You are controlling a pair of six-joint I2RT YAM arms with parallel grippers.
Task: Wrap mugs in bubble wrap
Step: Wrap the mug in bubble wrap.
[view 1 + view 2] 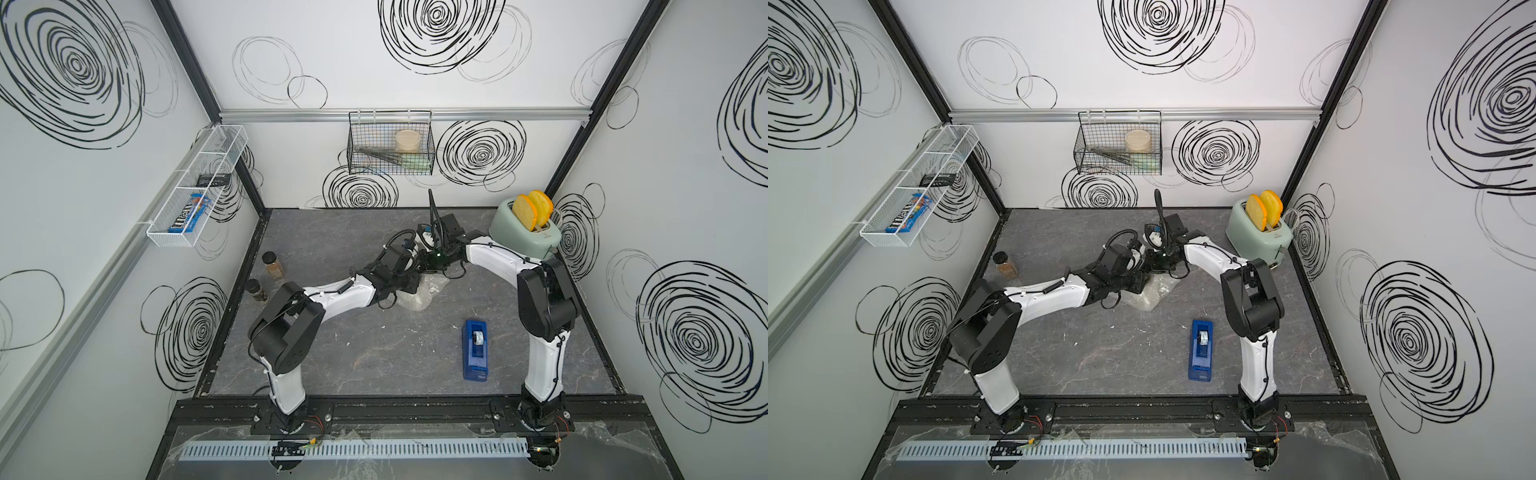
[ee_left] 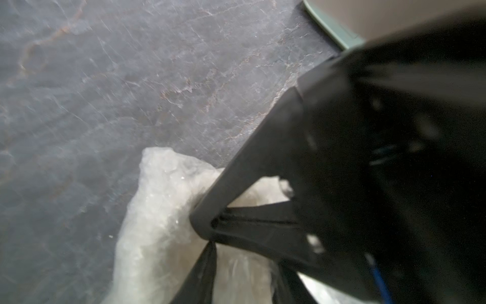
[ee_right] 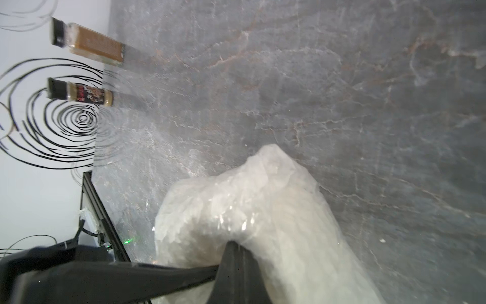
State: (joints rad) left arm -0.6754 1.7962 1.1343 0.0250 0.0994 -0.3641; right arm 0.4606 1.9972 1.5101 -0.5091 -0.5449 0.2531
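Crumpled bubble wrap [image 1: 419, 297] bundled mid-tabletop [image 1: 374, 357] where my two arms meet, my right gripper [image 3: 235, 247] fingers pinched together on a fold of it, my left gripper [image 2: 244, 260] fingers apart with wrap between them, blue tape dispenser [image 1: 475, 349] nearby

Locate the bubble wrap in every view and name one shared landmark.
Top view: bubble wrap at the middle of the table.
Top view: likewise mid-table.
Left wrist: close up, bunched on the table.
Right wrist: close up, bunched on the table.
Shared landmark: grey marbled table.
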